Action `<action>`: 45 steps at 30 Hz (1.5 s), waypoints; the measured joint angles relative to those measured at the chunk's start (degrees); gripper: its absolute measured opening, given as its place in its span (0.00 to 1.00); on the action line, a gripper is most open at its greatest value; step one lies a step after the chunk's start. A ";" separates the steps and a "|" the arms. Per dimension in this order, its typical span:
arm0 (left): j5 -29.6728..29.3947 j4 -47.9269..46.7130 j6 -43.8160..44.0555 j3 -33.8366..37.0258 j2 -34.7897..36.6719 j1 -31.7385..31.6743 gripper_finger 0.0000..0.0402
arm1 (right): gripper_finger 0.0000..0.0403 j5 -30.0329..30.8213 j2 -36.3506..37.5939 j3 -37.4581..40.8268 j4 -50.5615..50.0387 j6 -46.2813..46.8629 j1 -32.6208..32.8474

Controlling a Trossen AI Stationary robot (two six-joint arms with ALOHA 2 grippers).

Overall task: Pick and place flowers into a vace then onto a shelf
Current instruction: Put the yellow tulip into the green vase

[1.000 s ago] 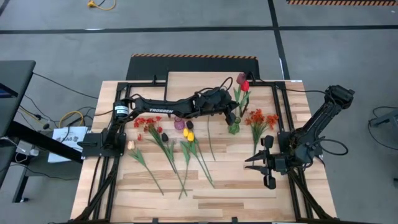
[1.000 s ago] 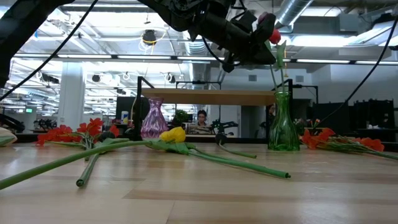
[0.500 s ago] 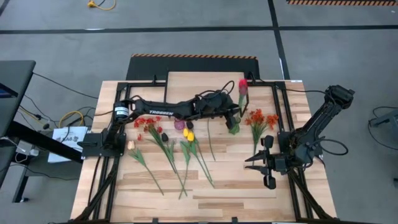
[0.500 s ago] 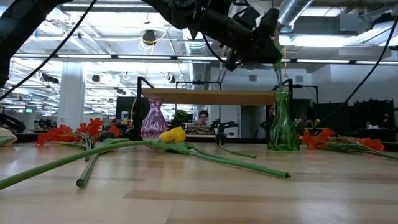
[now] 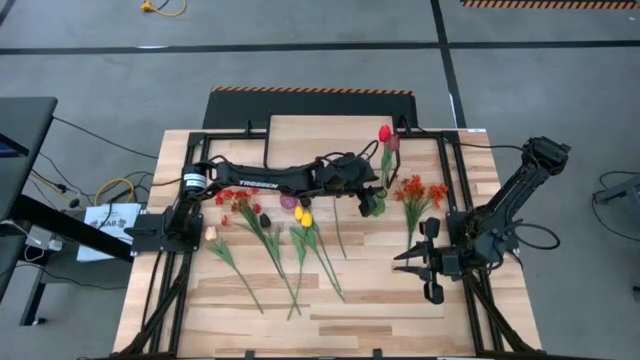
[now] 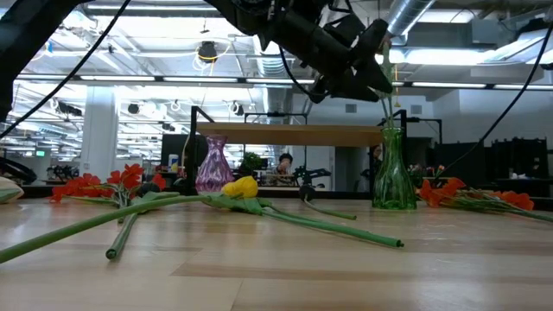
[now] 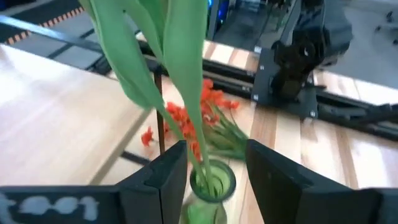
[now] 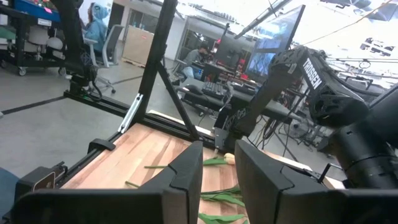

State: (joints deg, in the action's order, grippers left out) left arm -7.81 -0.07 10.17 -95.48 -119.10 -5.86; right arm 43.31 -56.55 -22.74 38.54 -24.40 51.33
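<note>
The left gripper (image 7: 211, 165) hangs over the green glass vase (image 6: 394, 173), which stands on the tabletop (image 5: 380, 300) toward the far right, just in front of the shelf (image 6: 294, 134). Its fingers (image 7: 165, 177) are parted, with the stem of the red tulip (image 5: 385, 133) running up between them and its foot down in the vase mouth; I judge the stem is let go, since neither pad appears to press it. The flower leans toward the far side, its head over the shelf edge in the high view.

The step in hand is the release. To do it well, the gripper should back away along its fingers, jaws wide, so that neither finger drags the leaves or tips the vase. The broad leaves (image 7: 180, 68) lie close to the fingers, so an upward pull would likely catch them.

The right gripper (image 5: 425, 268) waits at the near right of the table; its fingers (image 8: 186, 177) stand a little apart with nothing between them.

More flowers lie flat on the left half of the table: a yellow tulip (image 6: 240, 187), red blossom sprays (image 5: 232, 197) and dark tulips (image 5: 265, 219). An orange-red spray (image 5: 418, 190) lies just right of the green vase. A purple vase (image 6: 213, 167) stands left of it. Both vases have yet to go on the shelf
</note>
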 joint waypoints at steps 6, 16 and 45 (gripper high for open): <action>-0.15 -6.86 -1.34 0.04 3.74 2.59 0.38 | 0.22 0.01 0.00 -0.01 -0.14 0.20 0.00; -12.96 -14.56 -9.08 2.10 18.33 16.51 0.38 | 0.22 0.10 0.00 0.00 -0.52 3.44 -0.60; -21.20 44.40 11.80 71.60 49.67 34.35 0.38 | 0.22 1.77 -22.47 -19.92 -20.12 21.49 -17.59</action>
State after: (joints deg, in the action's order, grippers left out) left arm -29.02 44.33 21.97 -23.89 -69.43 28.49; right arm 45.08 -79.03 -42.66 18.42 -2.92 33.74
